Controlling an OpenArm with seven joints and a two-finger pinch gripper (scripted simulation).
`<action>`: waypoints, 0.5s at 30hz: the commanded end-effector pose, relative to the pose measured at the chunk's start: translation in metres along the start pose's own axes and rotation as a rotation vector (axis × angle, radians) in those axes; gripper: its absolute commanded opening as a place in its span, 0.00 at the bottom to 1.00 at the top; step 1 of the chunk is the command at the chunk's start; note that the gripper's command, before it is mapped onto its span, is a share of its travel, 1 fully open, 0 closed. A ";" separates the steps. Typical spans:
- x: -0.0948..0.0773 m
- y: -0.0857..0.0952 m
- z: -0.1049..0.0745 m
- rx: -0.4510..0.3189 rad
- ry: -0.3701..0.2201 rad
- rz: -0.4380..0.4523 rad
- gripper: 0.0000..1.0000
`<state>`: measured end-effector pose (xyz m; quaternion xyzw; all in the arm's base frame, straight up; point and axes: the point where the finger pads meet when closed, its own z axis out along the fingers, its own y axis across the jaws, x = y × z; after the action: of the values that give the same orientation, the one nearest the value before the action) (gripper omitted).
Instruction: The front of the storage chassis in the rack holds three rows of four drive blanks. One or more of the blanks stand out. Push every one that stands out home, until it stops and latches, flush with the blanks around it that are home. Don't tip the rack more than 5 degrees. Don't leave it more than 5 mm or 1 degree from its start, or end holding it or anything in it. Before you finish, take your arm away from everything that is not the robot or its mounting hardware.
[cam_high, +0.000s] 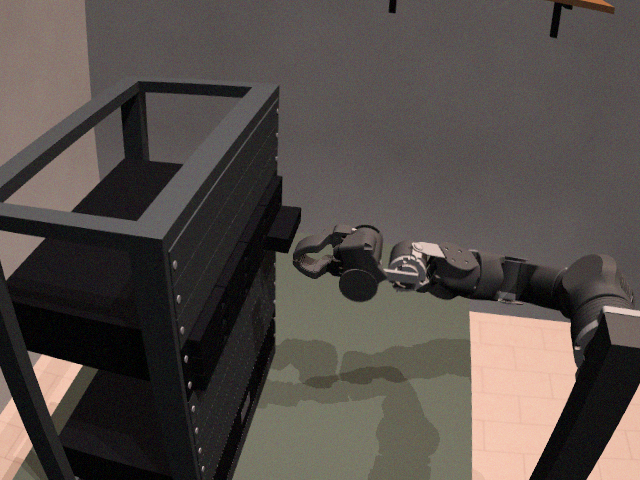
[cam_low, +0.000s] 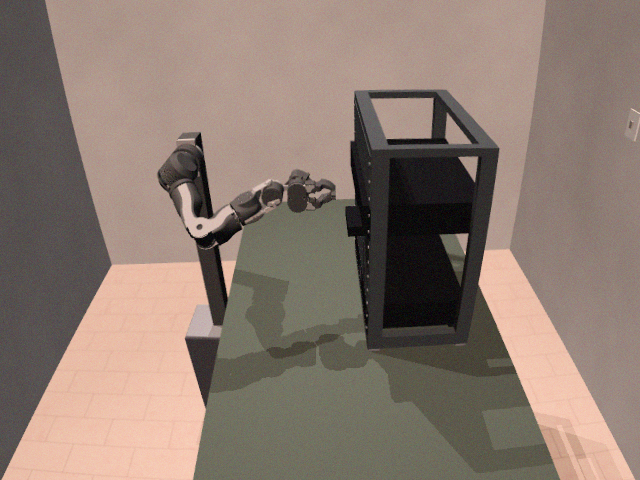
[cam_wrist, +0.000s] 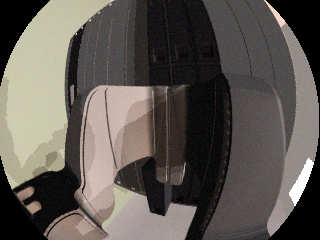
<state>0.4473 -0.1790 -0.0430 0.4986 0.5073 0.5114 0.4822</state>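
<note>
The black storage chassis (cam_high: 204, 348) sits in the dark grey rack (cam_high: 152, 227) (cam_low: 379, 217), its front facing the arm. One black drive blank (cam_high: 283, 229) (cam_low: 354, 221) (cam_wrist: 157, 197) stands far out at one end of the chassis; in the wrist view it shows beyond the fingertips. Several blanks with square recesses, unlike this blank (cam_wrist: 182, 52), look about level with each other in the wrist view; small differences cannot be told in the dark. My gripper (cam_high: 297, 258) (cam_low: 332, 192) (cam_wrist: 174, 136) is shut and empty, in front of the chassis with a gap, touching nothing. The fingers hide part of the front.
Grey ribbed panels (cam_high: 227, 191) (cam_wrist: 97, 60) cover the rack front above and below the chassis. The rack stands on a green surface (cam_high: 330, 423) (cam_low: 289, 428). The arm's dark post (cam_high: 584, 403) (cam_low: 212, 279) stands opposite the rack front. A wooden shelf (cam_high: 594, 5) is high on the wall.
</note>
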 end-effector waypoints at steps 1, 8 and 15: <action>0.002 0.002 0.004 -0.006 0.014 -0.015 0.00; 0.003 0.002 0.015 -0.008 0.016 -0.015 0.00; 0.003 0.002 0.015 -0.008 0.016 -0.015 0.00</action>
<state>0.4624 -0.1760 -0.0454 0.4934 0.5158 0.5095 0.4806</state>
